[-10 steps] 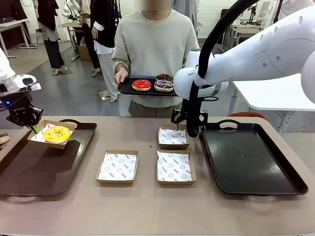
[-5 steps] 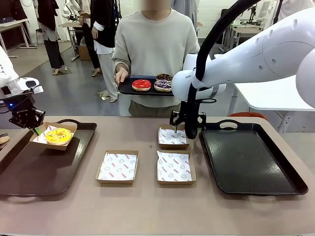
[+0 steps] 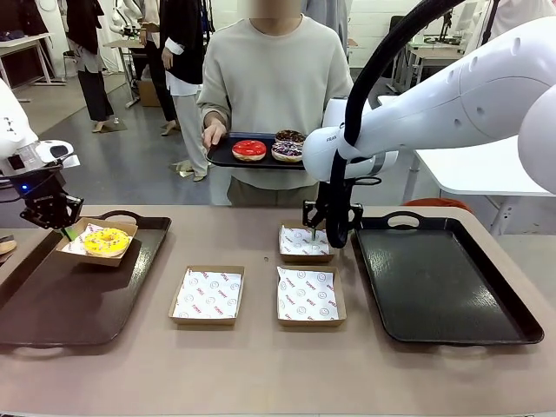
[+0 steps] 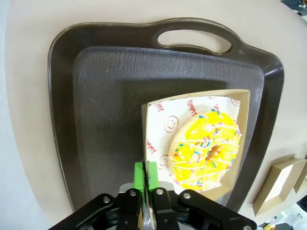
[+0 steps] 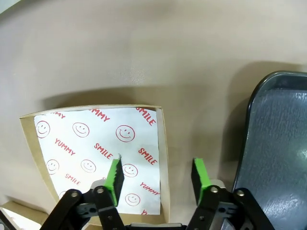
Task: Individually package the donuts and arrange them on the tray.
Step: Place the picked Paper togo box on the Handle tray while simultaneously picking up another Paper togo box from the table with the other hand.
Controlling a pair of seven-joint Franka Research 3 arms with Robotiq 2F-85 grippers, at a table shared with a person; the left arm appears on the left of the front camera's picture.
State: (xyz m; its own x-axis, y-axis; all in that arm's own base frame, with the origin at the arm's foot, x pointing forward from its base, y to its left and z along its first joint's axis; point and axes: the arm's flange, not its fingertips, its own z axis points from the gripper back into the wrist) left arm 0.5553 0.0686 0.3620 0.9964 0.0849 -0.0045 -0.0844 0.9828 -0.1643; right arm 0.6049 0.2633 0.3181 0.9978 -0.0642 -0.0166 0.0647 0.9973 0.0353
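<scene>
Placement of the first boxed donut is in hand; left gripper (image 3: 62,228) (image 4: 148,172) is pinched tight on the rim of a box (image 3: 122,228) (image 4: 243,124) carrying the yellow donut (image 3: 106,241) (image 4: 207,149), tilted over the left tray (image 3: 69,304); it likely needs levelling and lowering before release; right gripper (image 3: 314,233) (image 5: 156,167) stands spread astride one side wall of an empty box (image 3: 306,243) (image 5: 96,143) on the table (image 3: 261,365), probably about to clamp it; three more donuts (image 3: 271,148) sit on the person's small tray (image 3: 224,158).

Chocolate donut (image 3: 290,135) partly behind sprinkled donut (image 3: 288,152)
</scene>
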